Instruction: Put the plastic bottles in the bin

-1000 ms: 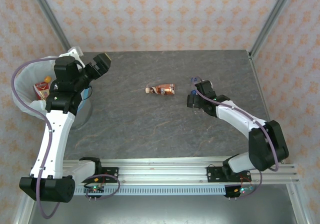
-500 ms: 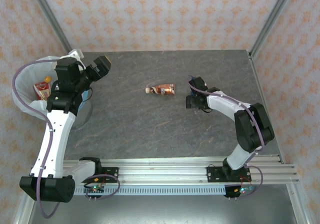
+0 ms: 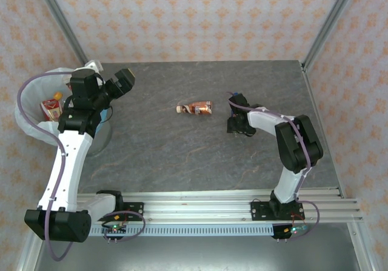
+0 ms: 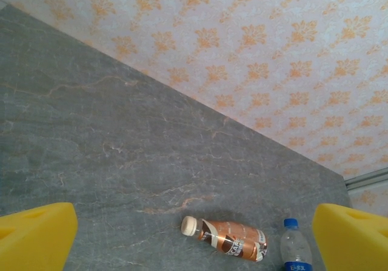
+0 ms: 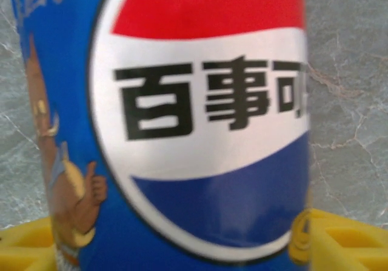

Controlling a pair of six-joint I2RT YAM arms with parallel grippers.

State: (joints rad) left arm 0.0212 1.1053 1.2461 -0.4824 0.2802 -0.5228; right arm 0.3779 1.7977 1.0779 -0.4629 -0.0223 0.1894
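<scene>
Pepsi bottle (image 5: 200, 119): lying on its side, blue label reads "百事可"
R tool (image 5: 182, 237): wide, straddling it
L tool (image 4: 194, 225): wide, empty, near bin (image 3: 23, 120)
Brown bottle (image 4: 230, 237): lying on tabletop (image 3: 182, 156), label unreadable

The left arm (image 3: 65, 165) and the right arm (image 3: 264, 120) are each built of smooth white tubular links joined by chunky black joint housings, and each ends in a black base on a silver slotted rail (image 3: 200, 209). Thin lilac cables (image 3: 27, 89) run in loose loops along both arms. The left fingers (image 4: 36, 237) and right fingers (image 5: 342, 237) are blocky, bright yellow plastic.
</scene>
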